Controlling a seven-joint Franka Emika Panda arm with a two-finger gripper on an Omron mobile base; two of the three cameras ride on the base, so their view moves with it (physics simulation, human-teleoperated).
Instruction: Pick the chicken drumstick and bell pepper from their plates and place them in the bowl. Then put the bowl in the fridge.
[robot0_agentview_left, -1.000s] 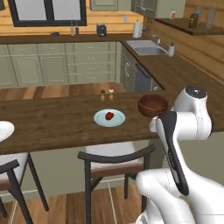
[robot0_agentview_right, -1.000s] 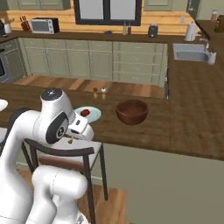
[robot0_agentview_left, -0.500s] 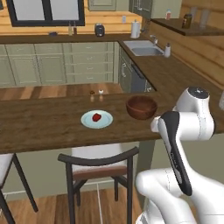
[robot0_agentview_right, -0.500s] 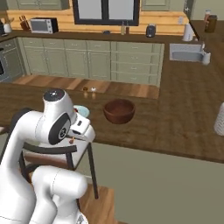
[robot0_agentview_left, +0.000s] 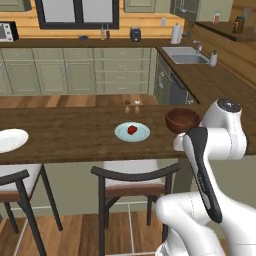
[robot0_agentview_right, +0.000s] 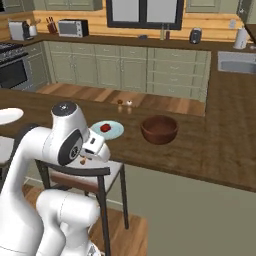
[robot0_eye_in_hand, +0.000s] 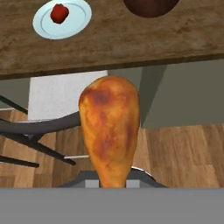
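drumstick (robot0_eye_in_hand: 110, 131) sits clamped in the claw (robot0_eye_in_hand: 112, 183), thick end pointing to 12 o'clock in the hand view; the bowl (robot0_eye_in_hand: 150, 6) lies on the counter (robot0_eye_in_hand: 131, 39) toward 1 o'clock.

Kitchen interior, rendered. Dark wooden bench (robot0_agentview_left: 75, 135) ahead of claw, running left to right. Two dark-framed stools with pale seats (robot0_agentview_left: 131, 180) under bench, below claw level. Wood-plank floor (robot0_agentview_left: 75, 235) beneath. Far beyond bench: sage-green cabinets (robot0_agentview_left: 75, 75), orange wood wall, dark-framed window (robot0_agentview_left: 77, 10). Microwave (robot0_agentview_right: 73, 28) far left; sink (robot0_agentview_left: 189, 57) far right; stove (robot0_agentview_right: 12, 65) at left edge.
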